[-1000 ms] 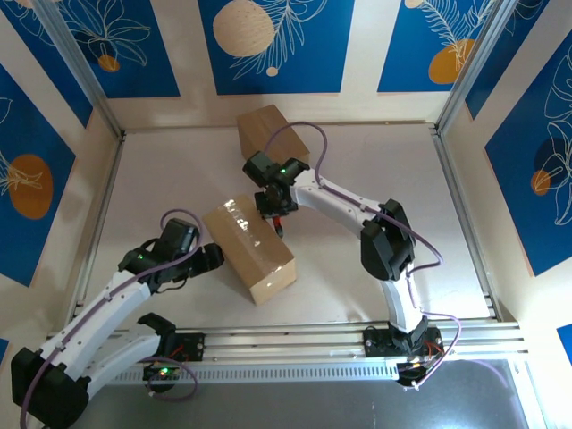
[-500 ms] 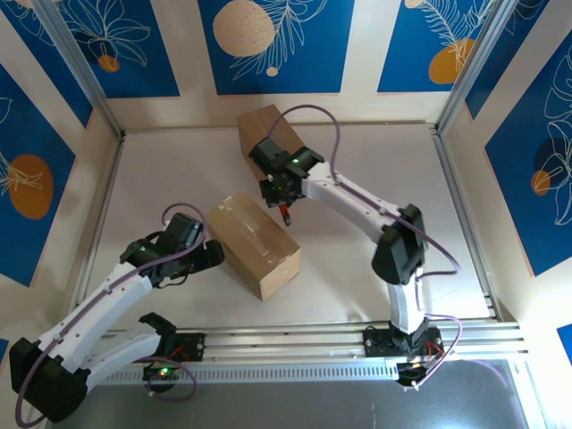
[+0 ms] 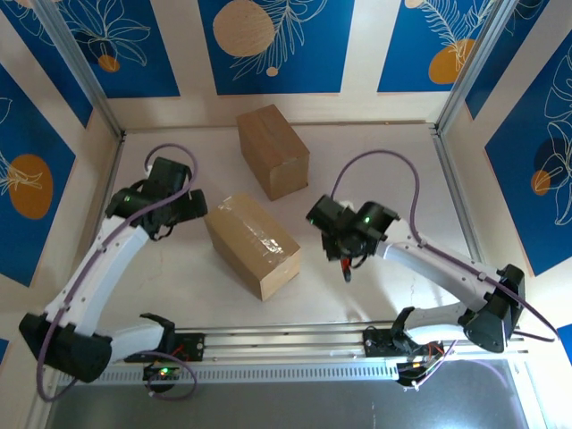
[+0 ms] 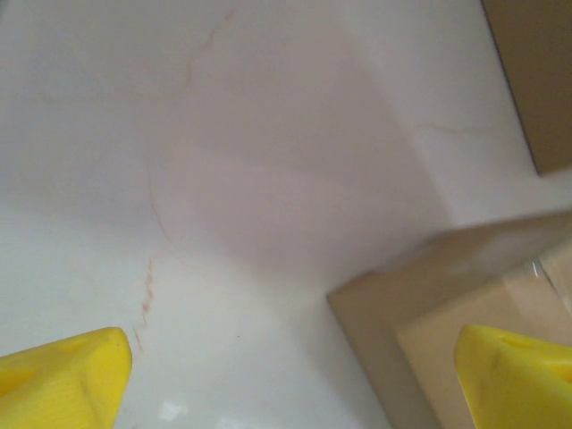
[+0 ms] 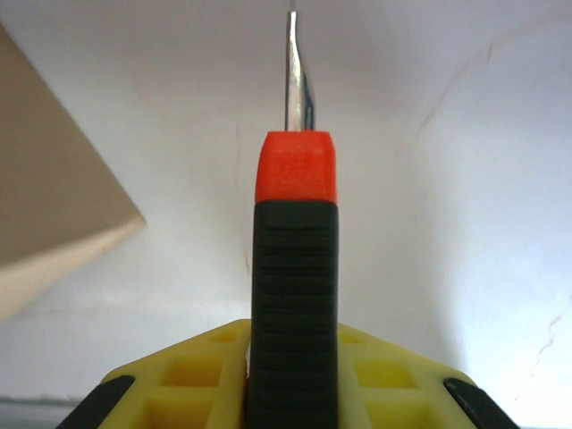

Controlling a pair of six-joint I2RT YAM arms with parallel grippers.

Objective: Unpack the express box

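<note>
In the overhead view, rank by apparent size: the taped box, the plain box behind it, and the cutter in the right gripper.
Largest: the taped box and the plain box, alike, no clear order.
Smallest by far: the cutter in the right gripper.

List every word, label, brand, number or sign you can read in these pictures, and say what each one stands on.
No text can be read anywhere.
The taped box and the plain box show bare cardboard, with no label in view.
The knife has a red and black handle with no marking.
The blue wall panels bear leaf and circle drawings, no lettering.
</note>
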